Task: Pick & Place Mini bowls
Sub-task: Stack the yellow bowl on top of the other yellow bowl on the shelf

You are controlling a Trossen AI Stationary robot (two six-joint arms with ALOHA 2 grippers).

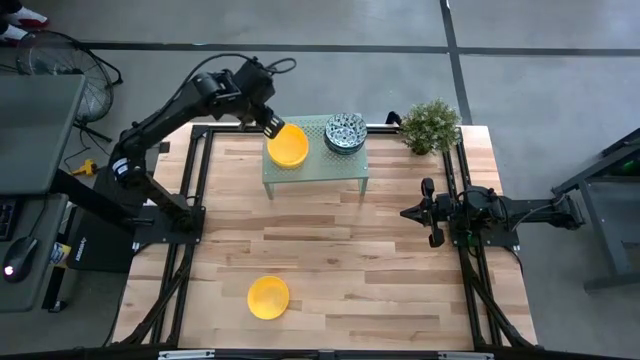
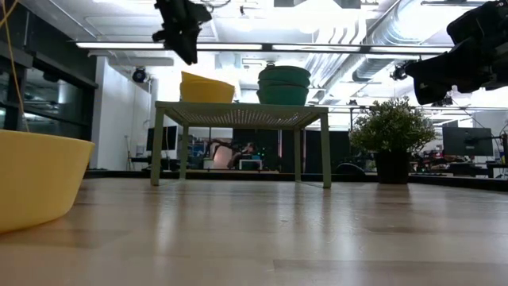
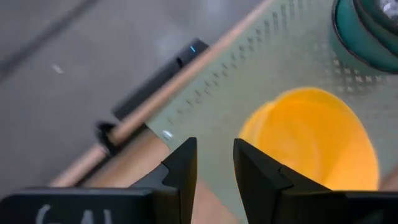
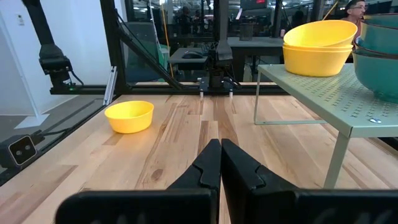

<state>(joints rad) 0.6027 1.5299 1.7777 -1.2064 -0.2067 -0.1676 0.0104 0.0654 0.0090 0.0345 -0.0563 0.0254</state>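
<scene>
We see the table (image 1: 340, 250) filling the centre of the high view, with the rack (image 1: 345, 172) near its top edge. The left arm reaches in from the upper left; its gripper (image 1: 272, 125) hangs above the rack's left end, just up and left of the yellow stack (image 1: 288, 146). In the left wrist view the fingers (image 3: 180, 171) stand apart with nothing between them, so the jaws are released and the stack sits free on the rack. The right gripper (image 1: 432, 213) waits at the right side of the table, jaws clenched on nothing, as the right wrist view shows them pressed together.

The risk we judge from here: the left fingers hang close to the stack's rim, and a sideways pull-away could clip it and slide the top bowl off, or nudge the stack toward the rack's edge. The stack also sits near the patterned stack (image 1: 345, 132), so a knock could carry across.

The yellow stack looks like at least two plain bright bowls nested, slightly off-centre in the left wrist view. The patterned stack, right of it on the rack, shows a blue-grey and white inside from above and teal outside from the low view. One lone bowl (image 1: 268, 297), plain yellow, rests upright in the lower centre of the table, well apart from both arms.
</scene>
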